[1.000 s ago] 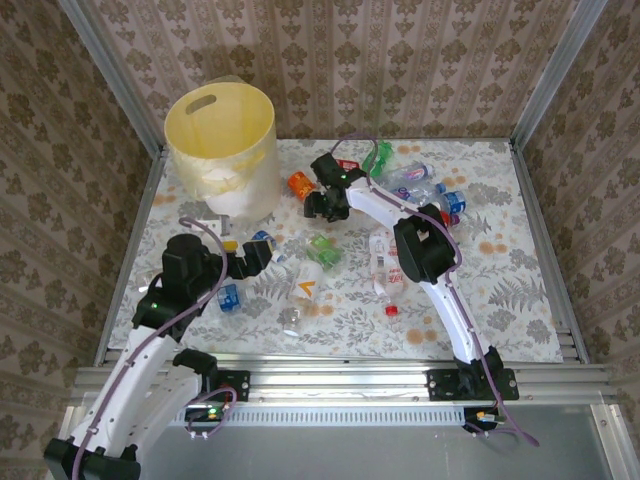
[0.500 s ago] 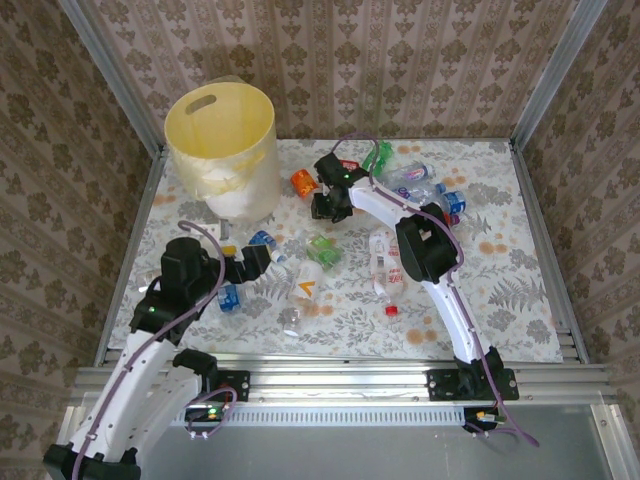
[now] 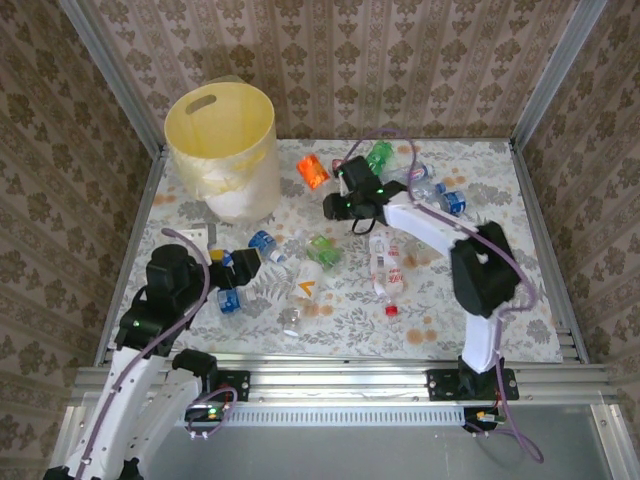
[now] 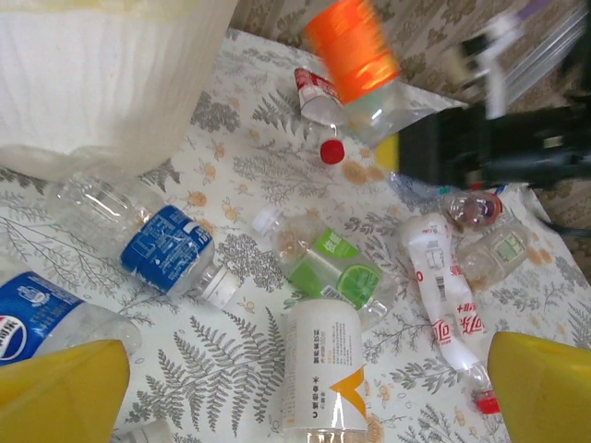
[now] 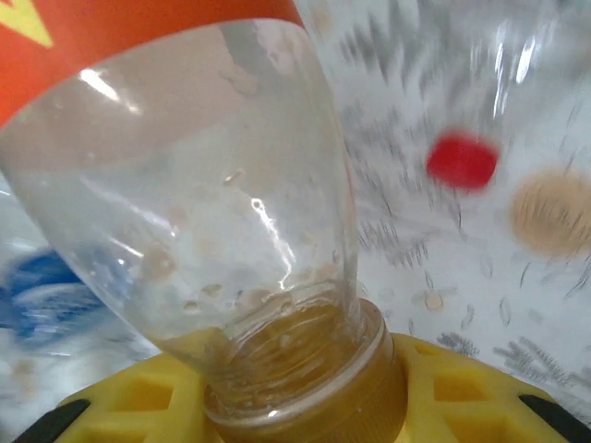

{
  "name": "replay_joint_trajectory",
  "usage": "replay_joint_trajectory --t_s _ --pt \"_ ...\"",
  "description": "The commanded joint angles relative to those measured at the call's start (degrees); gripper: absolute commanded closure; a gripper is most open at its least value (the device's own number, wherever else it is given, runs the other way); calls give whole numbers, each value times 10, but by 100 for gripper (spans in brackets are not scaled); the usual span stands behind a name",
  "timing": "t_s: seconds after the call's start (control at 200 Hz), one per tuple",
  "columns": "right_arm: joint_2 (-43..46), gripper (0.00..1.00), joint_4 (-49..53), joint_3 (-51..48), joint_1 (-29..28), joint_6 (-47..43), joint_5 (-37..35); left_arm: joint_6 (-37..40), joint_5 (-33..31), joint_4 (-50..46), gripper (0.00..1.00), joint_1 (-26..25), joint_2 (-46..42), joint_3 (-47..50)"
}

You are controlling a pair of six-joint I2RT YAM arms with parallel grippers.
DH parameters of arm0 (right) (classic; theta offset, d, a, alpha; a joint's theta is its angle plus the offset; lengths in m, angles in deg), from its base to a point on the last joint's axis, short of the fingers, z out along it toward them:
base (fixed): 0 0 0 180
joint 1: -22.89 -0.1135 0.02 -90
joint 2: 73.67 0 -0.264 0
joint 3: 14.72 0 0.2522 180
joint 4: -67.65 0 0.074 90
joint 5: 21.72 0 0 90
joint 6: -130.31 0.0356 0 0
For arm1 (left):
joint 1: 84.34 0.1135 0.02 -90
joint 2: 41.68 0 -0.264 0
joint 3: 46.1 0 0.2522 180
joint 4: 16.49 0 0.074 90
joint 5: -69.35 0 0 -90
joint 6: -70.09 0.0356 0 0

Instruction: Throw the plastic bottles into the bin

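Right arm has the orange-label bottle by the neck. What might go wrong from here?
1. The right gripper pinches the orange-labelled bottle only at its neck; it could swing or slip in transit.
2. The bin is tall; the bottle may clip its rim and bounce out.
3. The open left gripper sits near the bin, so arms may crowd.

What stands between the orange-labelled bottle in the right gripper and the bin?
Nothing visible. The orange-labelled bottle, held by its neck in the right gripper, hangs to the right of the bin, with no other bottle in the gap between them.
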Motion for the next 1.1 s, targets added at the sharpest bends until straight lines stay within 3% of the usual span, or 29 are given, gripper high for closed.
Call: replay_joint_trajectory --t_s 0.0,0.195,0.37,0.625,0.73,0.82,0.88,0.915,0.97,1.005,1.095 --pt "100 84 -107 -25 -24 -51 7 4 -29 -34 0 4 -12 -36" --pt "204 83 -168 -51 -84 -124 21 -13 -105 -82 0 6 -37 -76" --pt "209 82 -161 -16 -111 -131 47 -24 -164 -116 0 8 -50 -85" --pt "82 80 -93 145 -118 -123 94 -36 -155 -114 0 9 -41 -77" --pt "-57 79 -2 349 -116 -122 121 -48 -129 -75 0 9 -32 -66" --pt "-235 67 140 654 -105 -94 163 -53 -107 -40 0 9 -16 -53" --pt "-362 35 230 882 -97 -68 187 -53 -99 -31 0 8 -5 -47" --pt "-414 23 254 972 -90 -45 193 -50 -97 -31 0 8 1 -44" --pt "-393 16 224 901 -75 -7 214 -47 -99 -38 0 8 8 -40" --pt "-361 6 207 838 -70 2 210 -47 -102 -43 0 8 10 -38" --pt "-262 2 170 681 -72 -23 182 -45 -104 -47 0 8 11 -33"
